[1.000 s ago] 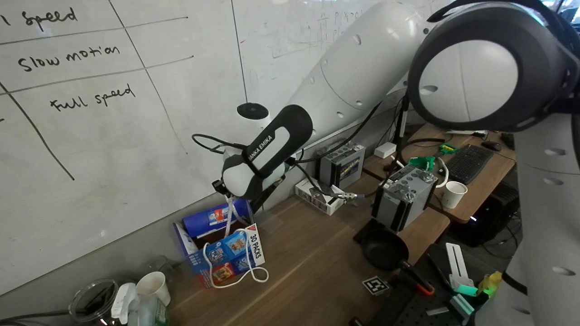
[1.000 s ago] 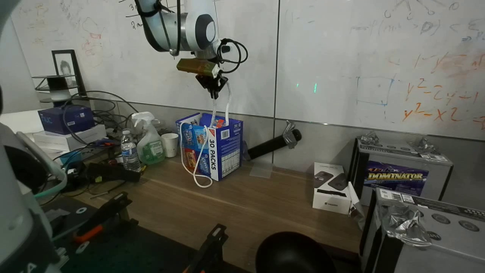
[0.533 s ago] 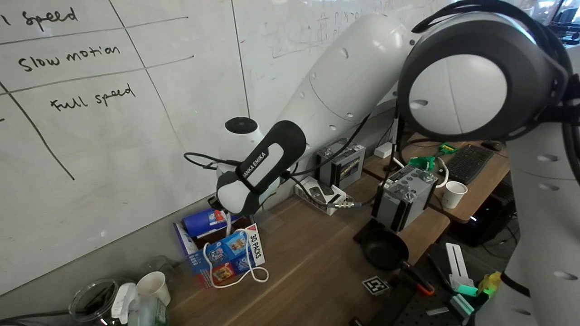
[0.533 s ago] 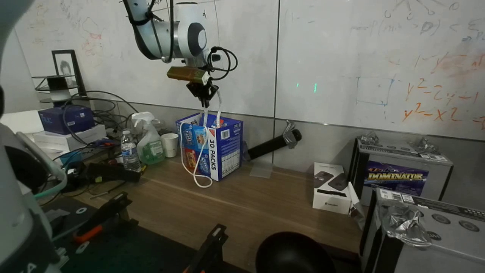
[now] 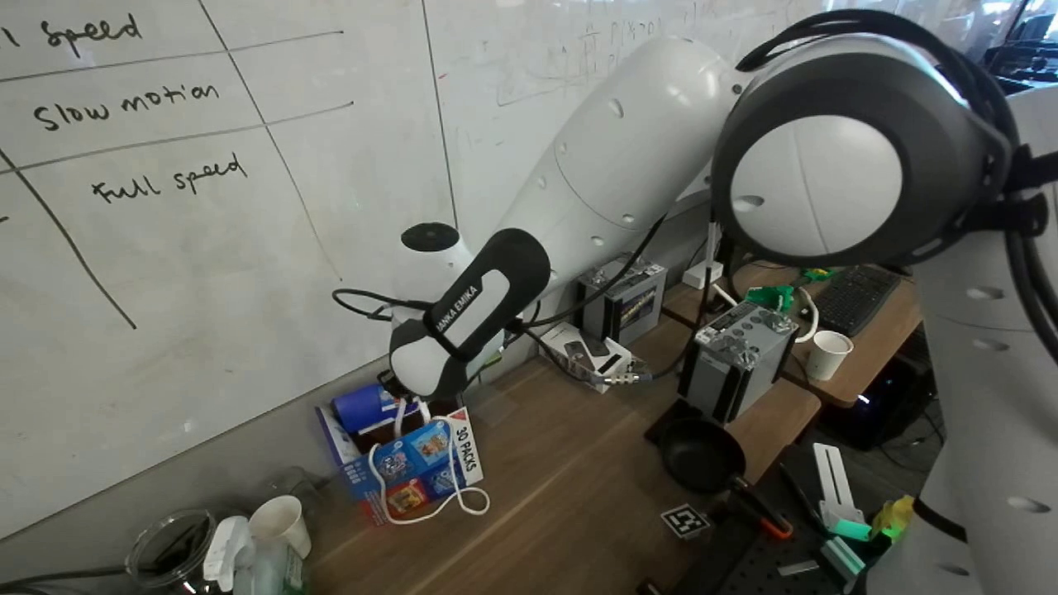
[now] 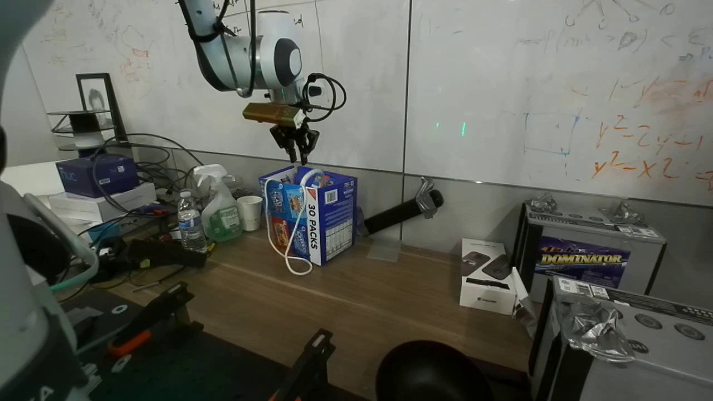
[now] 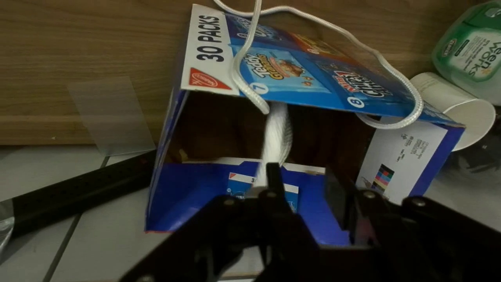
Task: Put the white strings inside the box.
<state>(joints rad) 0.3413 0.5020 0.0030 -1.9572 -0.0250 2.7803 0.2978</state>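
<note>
While braided white strings (image 7: 236, 70) drape the cardboard box (image 7: 313, 86), some seem inside.

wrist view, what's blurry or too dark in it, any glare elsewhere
Wrist view: the gripper nearly black and out of focus; the white string blurred over the opening of the box, crisp over its printed side. In an exterior view, crumpled foil glints.

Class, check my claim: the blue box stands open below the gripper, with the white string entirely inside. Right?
Not entirely: as both exterior views show, part of the white string hangs down outside the blue box. The box does stand open below the gripper.
</note>
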